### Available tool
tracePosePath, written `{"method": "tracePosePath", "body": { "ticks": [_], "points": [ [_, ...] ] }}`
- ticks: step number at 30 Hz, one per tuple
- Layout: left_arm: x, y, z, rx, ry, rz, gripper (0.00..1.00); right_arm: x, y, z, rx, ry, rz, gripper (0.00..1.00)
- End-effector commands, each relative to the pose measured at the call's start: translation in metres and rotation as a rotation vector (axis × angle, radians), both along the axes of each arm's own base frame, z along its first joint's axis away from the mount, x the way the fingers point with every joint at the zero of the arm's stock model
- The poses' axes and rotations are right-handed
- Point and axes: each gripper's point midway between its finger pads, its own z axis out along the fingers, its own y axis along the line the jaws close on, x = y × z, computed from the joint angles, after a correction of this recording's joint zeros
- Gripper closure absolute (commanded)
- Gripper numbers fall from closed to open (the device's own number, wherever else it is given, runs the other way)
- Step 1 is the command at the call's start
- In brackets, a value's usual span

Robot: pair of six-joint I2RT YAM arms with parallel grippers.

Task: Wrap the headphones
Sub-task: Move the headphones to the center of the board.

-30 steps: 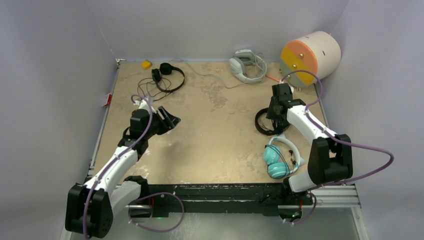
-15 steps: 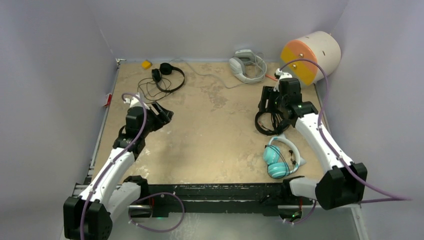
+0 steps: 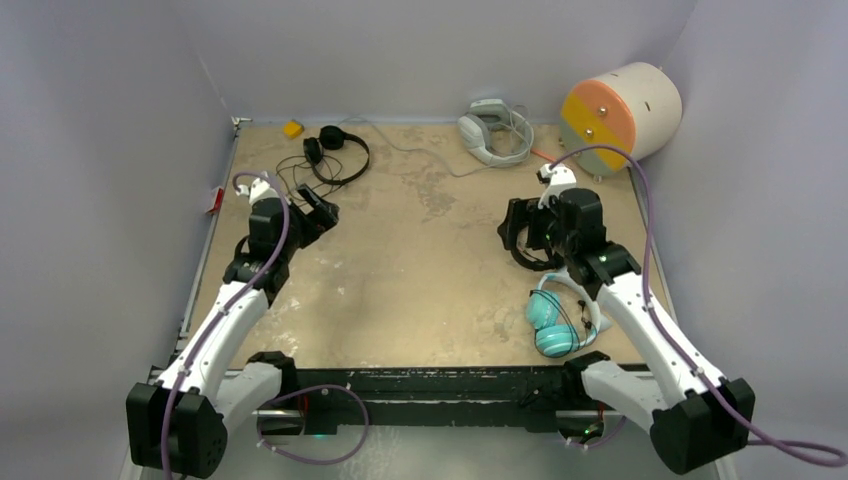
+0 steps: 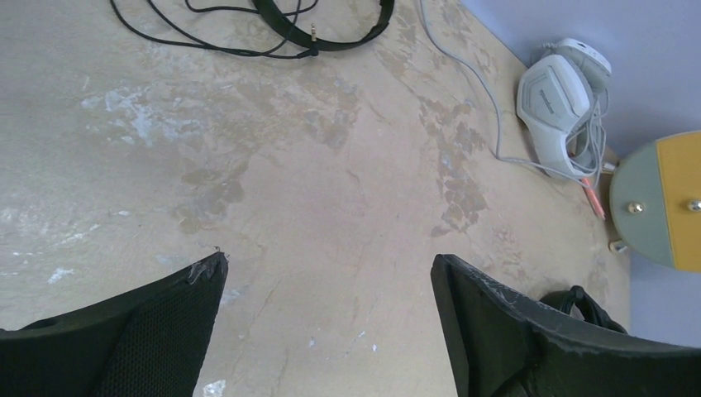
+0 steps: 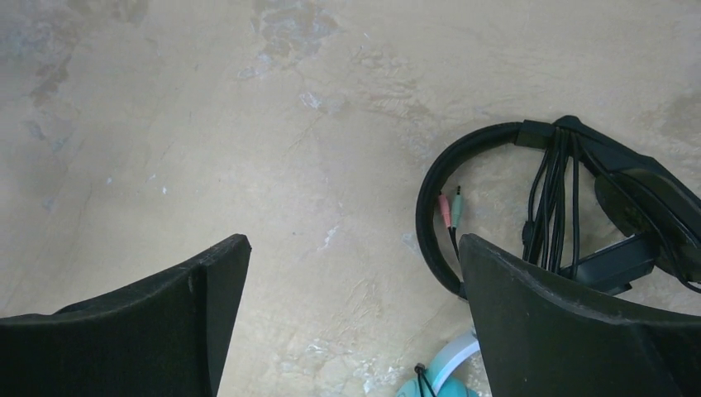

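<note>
One black pair of headphones [image 3: 338,155] lies at the far left with its thin cord loose beside it; its band [image 4: 331,35] shows at the top of the left wrist view. A second black pair [image 3: 530,252] lies on the right with its cord bundled across the band [image 5: 555,194]. The teal-cupped pair [image 3: 555,325] rests nearer, its edge [image 5: 438,382] just below my right gripper. My left gripper [image 3: 318,212] [image 4: 328,258] hangs open over bare table. Above the bundled pair, my right gripper [image 3: 517,225] [image 5: 354,240] is open and holds nothing.
A white-grey headset [image 3: 492,130] [image 4: 554,99] with a grey cord sits at the back. An orange and yellow drum [image 3: 620,110] [image 4: 661,198] lies in the far right corner. A small yellow block [image 3: 292,128] is at the far left corner. Walls close three sides.
Both grippers opened wide. The right gripper drew off the bundled black headphones, leftward and up. The left gripper moved farther away and to the left.
</note>
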Motion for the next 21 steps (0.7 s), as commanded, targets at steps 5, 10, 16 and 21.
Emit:
{"method": "tracePosePath", "body": {
  "ticks": [5, 10, 16, 21],
  "points": [
    [-0.013, 0.026, 0.007, 0.072, -0.091, 0.107, 0.00, 0.000, -0.017, 0.022, 0.030, -0.237, -0.076, 0.01],
    [-0.020, 0.026, 0.007, 0.053, -0.185, 0.104, 0.00, -0.008, -0.014, 0.020, 0.104, -0.311, -0.075, 0.01],
    [-0.010, 0.025, 0.003, 0.097, -0.159, 0.085, 0.01, -0.010, -0.011, 0.023, 0.105, -0.272, -0.060, 0.01],
    [0.018, 0.029, -0.014, 0.088, 0.029, 0.166, 0.03, -0.016, -0.012, 0.021, 0.091, -0.236, -0.057, 0.02]
  ]
}}
